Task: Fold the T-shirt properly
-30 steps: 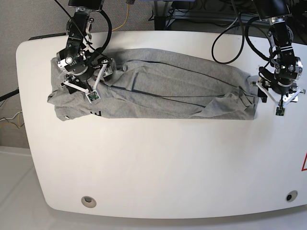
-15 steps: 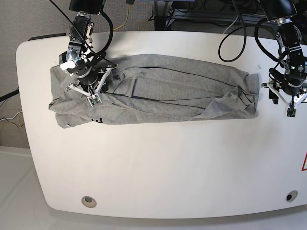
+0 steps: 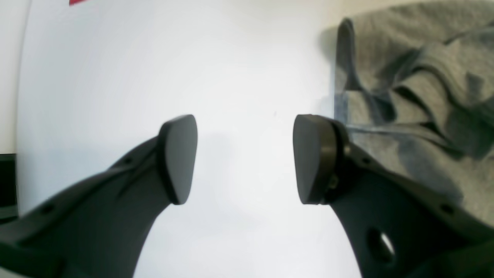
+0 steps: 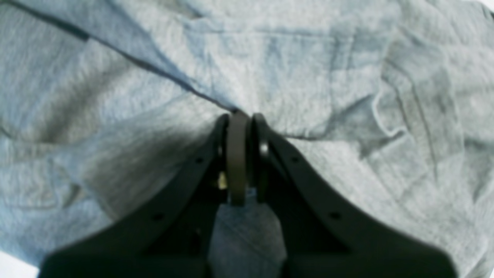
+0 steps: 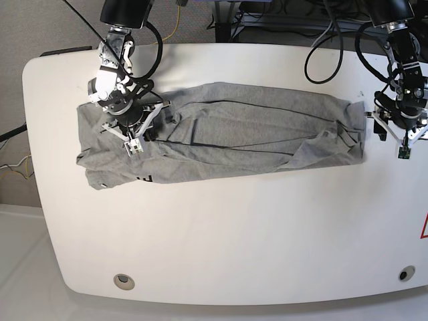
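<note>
At nine o'clock on the white rounded bench (image 5: 221,227), the right pincer (image 5: 132,134) is clamped on a fold of the long, rumpled heather-grey cotton T-shirt (image 5: 234,134) stretched across toward three o'clock, where the left pincer (image 5: 403,142) hangs wide apart just beside its edge.

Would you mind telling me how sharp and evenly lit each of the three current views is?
Right wrist view: soft focus throughout, the heather-grey cotton T-shirt tinted bluish, with a shadow left of the shut right pincer. Left wrist view: the open left pincer is fairly crisp, the glossy white table washed out by glare. Base view: sharp, evenly lit, soft shadows.
</note>
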`<action>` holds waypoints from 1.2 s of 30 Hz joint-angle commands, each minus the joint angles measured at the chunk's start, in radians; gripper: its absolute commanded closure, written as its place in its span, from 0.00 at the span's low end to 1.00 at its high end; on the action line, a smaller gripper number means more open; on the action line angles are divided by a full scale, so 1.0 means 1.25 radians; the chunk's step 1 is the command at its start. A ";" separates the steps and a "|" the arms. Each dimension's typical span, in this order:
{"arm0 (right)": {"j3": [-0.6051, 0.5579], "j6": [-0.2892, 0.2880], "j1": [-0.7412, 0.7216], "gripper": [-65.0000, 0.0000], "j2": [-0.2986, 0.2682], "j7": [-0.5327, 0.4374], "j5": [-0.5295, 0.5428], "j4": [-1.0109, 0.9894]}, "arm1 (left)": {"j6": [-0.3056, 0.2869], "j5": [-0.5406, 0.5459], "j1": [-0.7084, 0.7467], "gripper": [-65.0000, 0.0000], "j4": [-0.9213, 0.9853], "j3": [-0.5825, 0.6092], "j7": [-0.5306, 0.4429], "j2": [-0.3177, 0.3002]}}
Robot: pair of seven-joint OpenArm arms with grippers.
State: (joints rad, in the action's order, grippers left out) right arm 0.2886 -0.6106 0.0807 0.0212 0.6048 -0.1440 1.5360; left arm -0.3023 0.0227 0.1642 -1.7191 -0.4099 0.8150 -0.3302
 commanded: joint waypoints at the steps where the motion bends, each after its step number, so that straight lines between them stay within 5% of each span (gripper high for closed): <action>1: -0.006 -0.018 0.005 1.00 0.016 0.111 -0.056 -0.028 | 0.004 0.003 -0.012 0.43 0.008 -0.002 -0.016 0.007; 9: -0.068 0.036 -0.011 1.00 0.028 0.111 -0.094 -0.029 | 0.004 0.005 -0.012 0.43 0.059 0.000 -0.044 0.020; 18: -0.078 0.043 -0.015 1.00 0.029 0.111 -0.097 -0.029 | 0.003 0.005 -0.013 0.43 0.112 0.000 -0.110 0.035; 25: -0.078 0.043 -0.015 1.00 0.028 0.111 -0.097 -0.029 | -0.082 0.005 -0.029 0.43 0.114 -0.004 -0.124 0.055; 36: -0.074 0.043 -0.014 1.00 0.028 0.111 -0.097 -0.029 | -0.093 0.005 -0.042 0.43 0.156 -0.005 -0.124 0.066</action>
State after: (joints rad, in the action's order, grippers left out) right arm 0.1989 -0.5274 0.0429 0.0502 0.6346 -0.2386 1.5284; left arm -0.4232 0.0288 0.1165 -1.5269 -0.4099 0.6716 -0.2340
